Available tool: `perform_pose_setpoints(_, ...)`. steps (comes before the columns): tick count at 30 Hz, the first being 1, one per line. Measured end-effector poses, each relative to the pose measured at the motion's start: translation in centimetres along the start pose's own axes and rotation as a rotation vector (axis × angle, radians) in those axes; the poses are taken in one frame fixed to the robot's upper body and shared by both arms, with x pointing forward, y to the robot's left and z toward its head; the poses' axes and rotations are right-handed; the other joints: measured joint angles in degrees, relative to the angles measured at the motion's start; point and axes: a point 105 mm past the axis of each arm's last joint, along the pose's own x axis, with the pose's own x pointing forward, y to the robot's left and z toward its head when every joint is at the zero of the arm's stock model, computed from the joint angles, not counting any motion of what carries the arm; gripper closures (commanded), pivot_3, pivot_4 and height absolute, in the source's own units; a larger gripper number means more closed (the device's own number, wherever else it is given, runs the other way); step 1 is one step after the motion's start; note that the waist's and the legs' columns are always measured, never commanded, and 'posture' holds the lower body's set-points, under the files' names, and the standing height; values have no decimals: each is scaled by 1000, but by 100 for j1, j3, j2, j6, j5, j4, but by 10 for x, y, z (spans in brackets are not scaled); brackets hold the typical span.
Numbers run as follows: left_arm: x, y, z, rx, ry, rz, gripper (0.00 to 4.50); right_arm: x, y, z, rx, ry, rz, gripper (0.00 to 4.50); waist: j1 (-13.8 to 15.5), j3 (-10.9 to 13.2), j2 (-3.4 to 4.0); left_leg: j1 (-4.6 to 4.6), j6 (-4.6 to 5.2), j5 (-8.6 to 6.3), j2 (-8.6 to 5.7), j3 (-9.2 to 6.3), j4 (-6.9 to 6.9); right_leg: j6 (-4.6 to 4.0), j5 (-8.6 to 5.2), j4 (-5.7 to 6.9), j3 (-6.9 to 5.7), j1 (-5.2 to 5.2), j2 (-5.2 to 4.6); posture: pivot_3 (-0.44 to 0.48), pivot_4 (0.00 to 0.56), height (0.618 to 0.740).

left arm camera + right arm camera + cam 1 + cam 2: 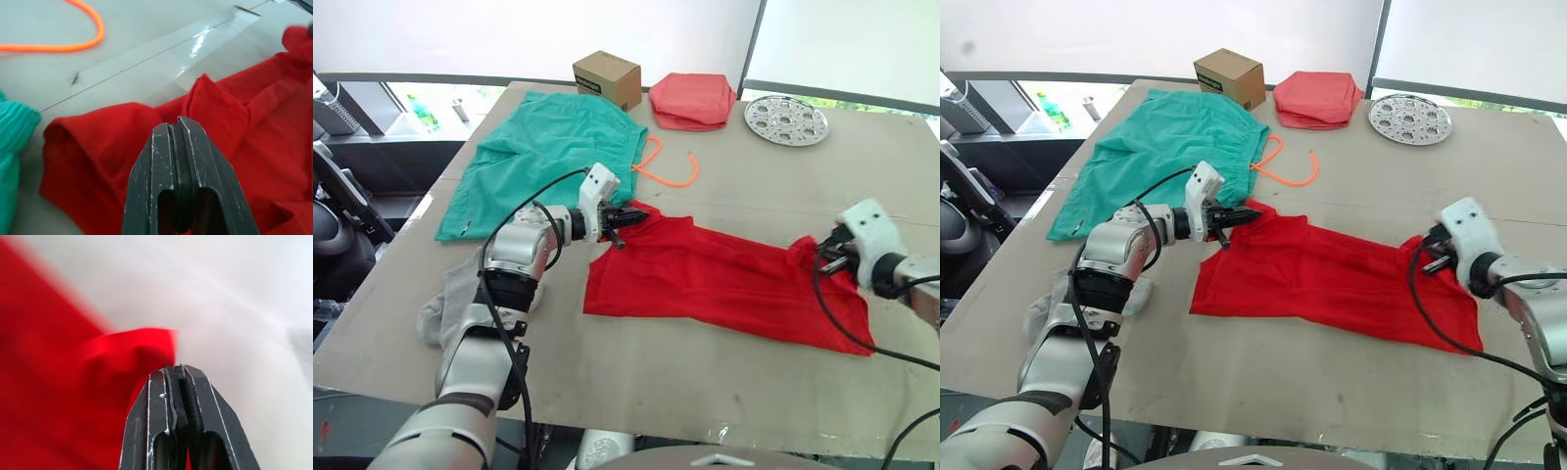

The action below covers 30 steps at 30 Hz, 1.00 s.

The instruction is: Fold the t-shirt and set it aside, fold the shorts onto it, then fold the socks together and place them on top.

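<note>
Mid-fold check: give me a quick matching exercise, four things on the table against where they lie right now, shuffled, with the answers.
Things:
1. t-shirt
2. shorts
3. socks
4. cardboard box

Places:
A. at the table's far edge, beside the folded coral-pink cloth stack
B. spread between the left gripper and the right gripper, both shut on its cloth
C. at the table's left edge, partly under the left arm
D. flat on the far left, orange drawstring trailing out

Pairs: 1-B, 2-D, 3-C, 4-A

A robot test lab: cardboard-covered table [724, 392], taped seams, props, big windows [509, 29].
</note>
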Motion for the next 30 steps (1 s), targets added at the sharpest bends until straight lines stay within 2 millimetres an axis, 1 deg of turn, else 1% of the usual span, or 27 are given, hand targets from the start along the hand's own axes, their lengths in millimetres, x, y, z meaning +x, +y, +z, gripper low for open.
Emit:
perform_pose_setpoints(2, 0, -1, -3, -5, 13, -15, 4500, -4, -5, -8, 3, 23, -22, 4460, 1, 0, 0, 0, 0, 0, 1, -1, 0, -1, 0, 1, 0, 1, 0, 0, 150, 740)
perform_pose_setpoints(4, -2, -3, -4, -8, 25, -43, 3841, -6, 1, -16, -1, 47, 9, 3887, -1, 0, 0, 0, 0, 0, 2, -1, -2, -1, 0, 3, 1, -1, 1, 0, 150, 740)
perform_pose_setpoints(5, -3, -3, -5, -5, 32, -55, 3481, -7, 4, -18, 0, 50, 28, 3496, -1, 0, 0, 0, 0, 0, 1, -1, -3, -1, 0, 3, 1, -1, 1, 0, 150, 740)
perform_pose_setpoints(6, -5, -4, -5, 1, 41, -70, 3219, -8, 7, -19, -2, 51, 46, 3224, -3, 0, 0, 0, 1, 0, 2, -1, -4, -1, 0, 3, 1, -1, 2, 0, 150, 740)
perform_pose_setpoints(7, -5, -6, -4, 6, 46, -86, 2615, -10, 10, -21, -15, 56, 59, 2617, 0, 0, 0, 0, 1, 0, 1, -1, -4, 0, 1, 3, 2, -1, 2, 0, 150, 740)
perform_pose_setpoints(8, -5, -6, -3, 10, 45, -90, 2178, -11, 10, -20, -24, 58, 60, 2162, 0, 0, 0, 0, 1, -1, 2, -1, -3, -1, 0, 3, 2, -1, 2, 0, 150, 740)
perform_pose_setpoints(9, -5, -6, 0, 22, 45, -87, 1913, -13, 9, -19, -24, 53, 64, 1868, 0, 0, 0, 0, 1, -1, 1, -1, -2, -1, 0, 3, 2, -1, 1, 0, 150, 740)
perform_pose_setpoints(10, -5, -5, 3, 42, 45, -82, 1296, -14, 10, -16, -16, 40, 78, 1663, 1, 1, -1, 0, 2, -1, 1, -1, -1, -1, 0, 3, 2, 0, 1, 0, 150, 740)
perform_pose_setpoints(11, -6, -4, 5, 59, 43, -78, 1110, -16, 10, -12, -15, 23, 89, 1663, 1, 1, -1, 0, 2, -1, 1, -1, -1, -1, -1, 2, 3, 0, 1, 0, 150, 740)
perform_pose_setpoints(15, -1, -5, -1, 126, 83, -88, 1110, -13, 13, 12, -29, -52, 125, 1663, -7, 1, -1, 3, 2, -1, 2, 2, 0, -3, -1, 2, 5, -1, 0, 0, 150, 740)
perform_pose_setpoints(19, 2, -7, -5, 173, 110, -100, 1110, -7, 21, 15, -46, -45, 162, 1663, 6, 1, -1, -1, 2, -1, 1, 0, -3, -4, -1, 2, 4, -3, -2, 0, 150, 740)
perform_pose_setpoints(22, 4, -5, -13, 247, 151, -95, 1942, 1, 28, 19, -56, -35, 192, 1663, 2, 1, 0, -3, 2, -1, 0, 1, -3, -4, -1, 1, 4, -4, -2, 0, 150, 740)
perform_pose_setpoints(23, 5, -5, -15, 259, 157, -99, 2413, 2, 28, 20, -56, -35, 194, 1663, 1, 1, -1, -3, 3, -1, 0, 1, -3, -4, 0, 1, 4, -4, -2, 0, 150, 740)
perform_pose_setpoints(24, 6, -6, -17, 271, 158, -106, 3034, 5, 30, 22, -53, -36, 198, 1663, -1, 1, -1, -3, 3, -1, 0, 1, -2, -4, 0, 1, 3, -4, -2, 0, 150, 740)
perform_pose_setpoints(25, 7, -7, -17, 286, 152, -114, 3312, 7, 31, 22, -43, -29, 199, 1663, 2, 1, -1, -4, 3, -2, 1, 0, -2, -4, 0, 1, 1, -4, -5, 0, 150, 740)
perform_pose_setpoints(26, 7, -7, -16, 294, 148, -117, 3841, 8, 31, 22, -35, -26, 199, 1663, 5, 1, -1, -4, 3, -2, 1, 0, -2, -4, 0, 1, -1, -4, -6, 0, 150, 740)
perform_pose_setpoints(27, 6, -8, -15, 307, 144, -123, 4226, 10, 32, 22, -17, -18, 201, 1663, 4, 1, -1, -4, 3, -2, 0, 0, -2, -4, 0, 1, -1, -4, -8, 0, 150, 740)
perform_pose_setpoints(29, 3, -7, -14, 315, 139, -124, 4477, 11, 34, 21, 3, -1, 207, 1663, -2, 1, -1, -4, 3, -2, 1, 0, -2, -4, 0, 2, -1, -5, -9, 0, 150, 740)
perform_pose_setpoints(30, 0, -5, -13, 318, 136, -120, 4477, 12, 37, 19, 15, 16, 218, 1663, -5, 1, -1, -4, 3, -2, 1, 0, -3, -4, 0, 1, -2, -5, -10, 0, 150, 740)
